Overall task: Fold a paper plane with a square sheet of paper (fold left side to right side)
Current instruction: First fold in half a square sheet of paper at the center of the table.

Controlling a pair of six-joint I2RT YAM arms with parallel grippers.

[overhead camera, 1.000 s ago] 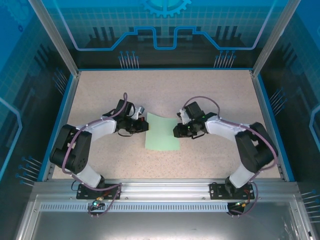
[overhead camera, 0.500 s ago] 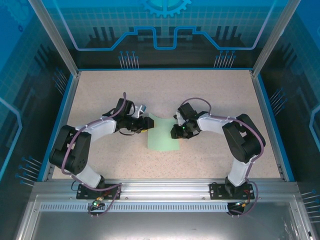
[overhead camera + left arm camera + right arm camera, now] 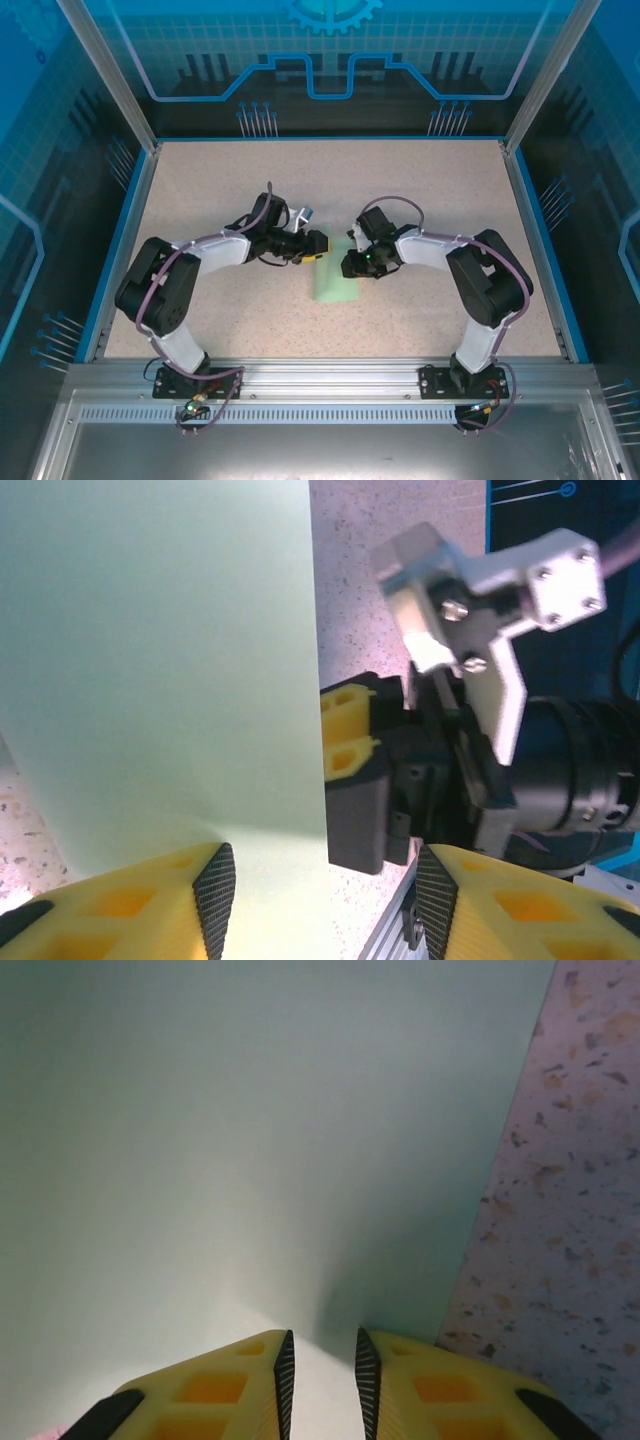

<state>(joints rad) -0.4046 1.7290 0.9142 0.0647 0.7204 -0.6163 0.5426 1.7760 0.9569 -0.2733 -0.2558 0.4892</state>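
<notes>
Left wrist: left gripper (image 3: 325,885) spread over plain paper (image 3: 160,660).

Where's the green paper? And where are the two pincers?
Paper (image 3: 335,283): top view, its middle.
Left pincer (image 3: 325,905): left wrist view, between its fingertips.
Right pincer (image 3: 322,1375): right wrist view, between its fingertips.

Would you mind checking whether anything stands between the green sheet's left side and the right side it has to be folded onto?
Yes: the right gripper sits at the right edge of the square sheet of paper, directly ahead of the left gripper over the sheet. Nothing else visible intervenes.
</notes>
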